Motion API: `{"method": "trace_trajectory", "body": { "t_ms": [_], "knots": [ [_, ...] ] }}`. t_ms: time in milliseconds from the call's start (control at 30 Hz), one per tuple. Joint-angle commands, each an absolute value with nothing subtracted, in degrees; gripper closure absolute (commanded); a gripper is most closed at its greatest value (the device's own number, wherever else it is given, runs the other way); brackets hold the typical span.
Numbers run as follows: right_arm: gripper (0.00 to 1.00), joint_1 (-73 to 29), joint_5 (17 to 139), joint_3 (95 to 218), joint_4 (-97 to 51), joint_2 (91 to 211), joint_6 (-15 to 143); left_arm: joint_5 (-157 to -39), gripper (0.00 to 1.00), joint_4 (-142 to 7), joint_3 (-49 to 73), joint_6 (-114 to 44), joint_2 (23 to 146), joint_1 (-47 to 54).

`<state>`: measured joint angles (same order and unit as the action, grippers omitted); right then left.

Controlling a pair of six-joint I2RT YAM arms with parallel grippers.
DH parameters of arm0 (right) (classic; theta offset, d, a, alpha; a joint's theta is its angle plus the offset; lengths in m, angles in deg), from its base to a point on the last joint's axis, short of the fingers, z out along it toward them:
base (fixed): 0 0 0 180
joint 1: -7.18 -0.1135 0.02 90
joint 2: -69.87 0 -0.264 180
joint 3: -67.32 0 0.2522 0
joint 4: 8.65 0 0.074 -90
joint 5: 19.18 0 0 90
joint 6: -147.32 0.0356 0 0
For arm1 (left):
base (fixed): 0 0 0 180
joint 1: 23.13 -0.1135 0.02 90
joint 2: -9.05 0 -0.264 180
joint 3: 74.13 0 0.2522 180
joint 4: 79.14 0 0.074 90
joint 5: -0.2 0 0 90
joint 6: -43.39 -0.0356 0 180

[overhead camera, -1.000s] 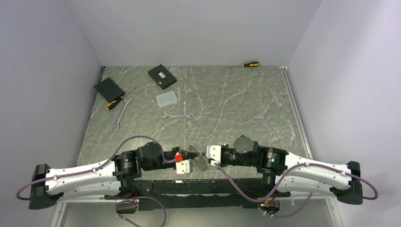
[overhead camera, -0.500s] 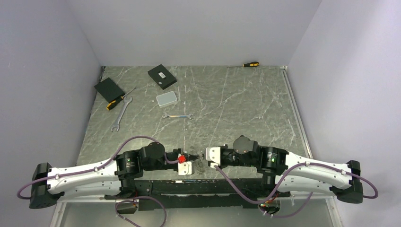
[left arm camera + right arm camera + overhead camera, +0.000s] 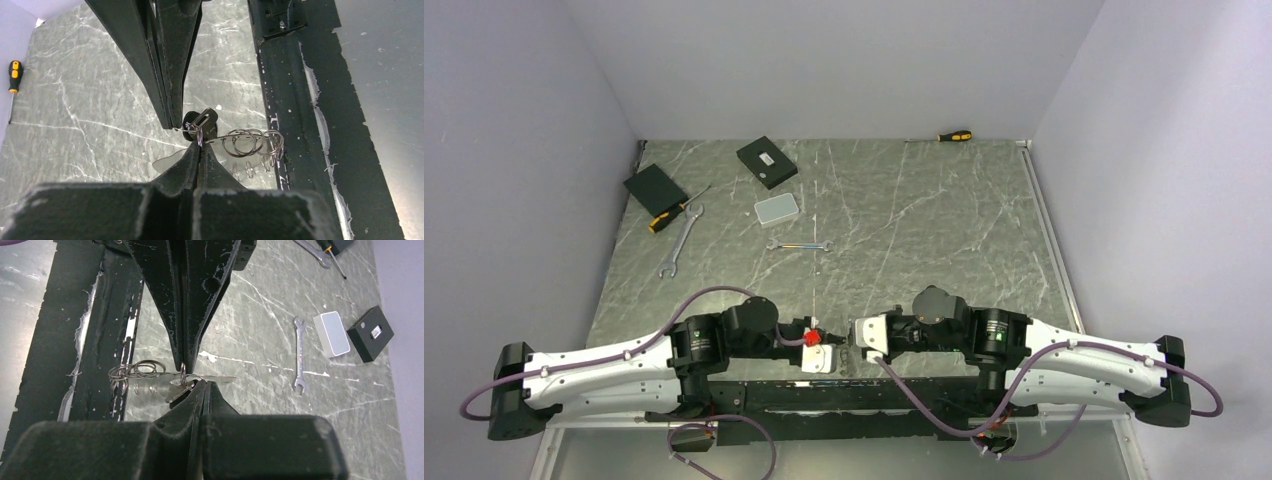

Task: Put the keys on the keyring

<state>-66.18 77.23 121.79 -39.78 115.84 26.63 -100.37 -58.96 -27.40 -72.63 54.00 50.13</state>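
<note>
Threading needs patience: my left pincer (image 3: 198, 149) is pinching the keyring (image 3: 252, 143), my right pincer (image 3: 205, 386) is pressed together by the key (image 3: 202, 120). I'd hold it steady, nudge gently.

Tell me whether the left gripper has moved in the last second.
Yes. In the top view the left gripper has shifted slightly down the picture, judged against the small wrench lying unmoved farther back.
</note>
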Motion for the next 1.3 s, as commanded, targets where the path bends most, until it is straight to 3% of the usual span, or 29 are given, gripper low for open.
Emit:
{"method": "trace_trajectory", "body": {
  "t_ms": [0,400,1267],
  "knots": [
    [1.0,-66.3,77.47,125.83,-38.43,115.05,23.54,-108.03,1.0,-55.42,-23.41,-71.32,54.76,49.85],
    [1.0,-67.69,79.0,124.61,-38.14,114.03,23.65,-109.41,1.0,-59.22,-24.51,-70.32,52.38,48.34],
    [1.0,-73.33,69.29,114.72,-17.32,110.56,27.19,-109.17,1.0,-73.08,-32.81,-61.33,45.27,46.4]
  ]
}}
